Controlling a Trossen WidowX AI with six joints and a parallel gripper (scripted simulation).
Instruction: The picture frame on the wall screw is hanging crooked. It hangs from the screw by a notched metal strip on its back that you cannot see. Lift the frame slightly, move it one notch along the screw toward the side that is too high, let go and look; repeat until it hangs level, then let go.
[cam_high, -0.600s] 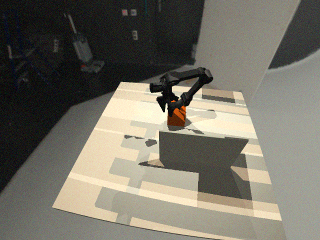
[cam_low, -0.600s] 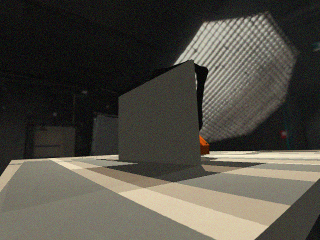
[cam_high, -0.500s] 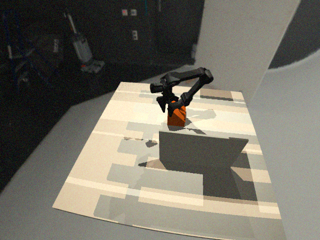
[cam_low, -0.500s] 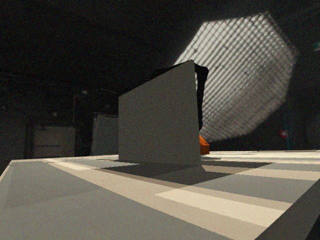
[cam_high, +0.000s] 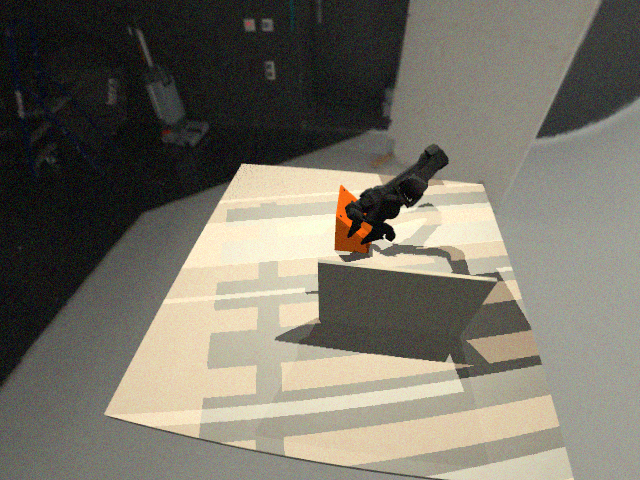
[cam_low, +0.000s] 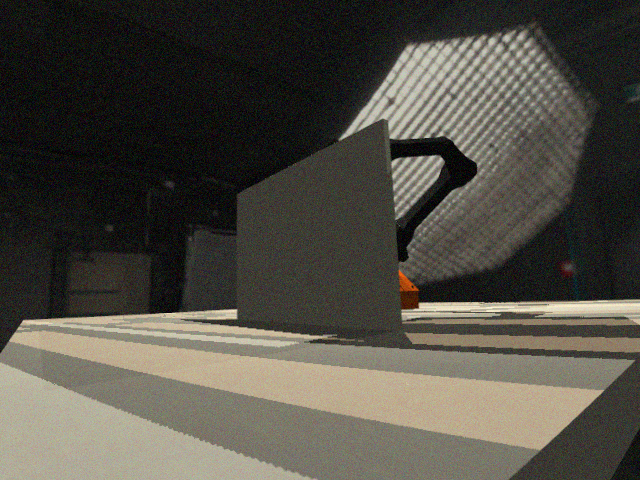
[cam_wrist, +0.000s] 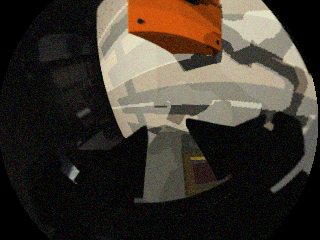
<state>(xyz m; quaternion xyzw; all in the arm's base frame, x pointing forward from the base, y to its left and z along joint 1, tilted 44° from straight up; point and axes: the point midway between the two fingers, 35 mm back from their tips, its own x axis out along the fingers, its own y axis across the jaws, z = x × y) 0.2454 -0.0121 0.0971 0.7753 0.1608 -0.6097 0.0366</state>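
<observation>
The small brown picture frame (cam_wrist: 198, 168) shows only in the wrist view. It hangs on the grey wall panel (cam_wrist: 162, 167) (cam_high: 398, 310) (cam_low: 315, 248), and the dark right finger covers its right part. I cannot tell its tilt. My gripper (cam_wrist: 167, 124) (cam_high: 362, 236) is partly open with nothing between its fingers. It points at the wall's hidden face from a short way off, and the frame lies a little right of its middle line. In the top and exterior views the wall hides the frame. In the exterior view it also hides the gripper.
The arm's orange base (cam_high: 345, 229) (cam_low: 408, 295) (cam_wrist: 174, 16) stands just behind the wall panel on the striped beige and grey table top (cam_high: 248, 372). The black arm (cam_low: 447, 173) bends over behind the panel. A tall white board (cam_high: 465, 77) stands at the back.
</observation>
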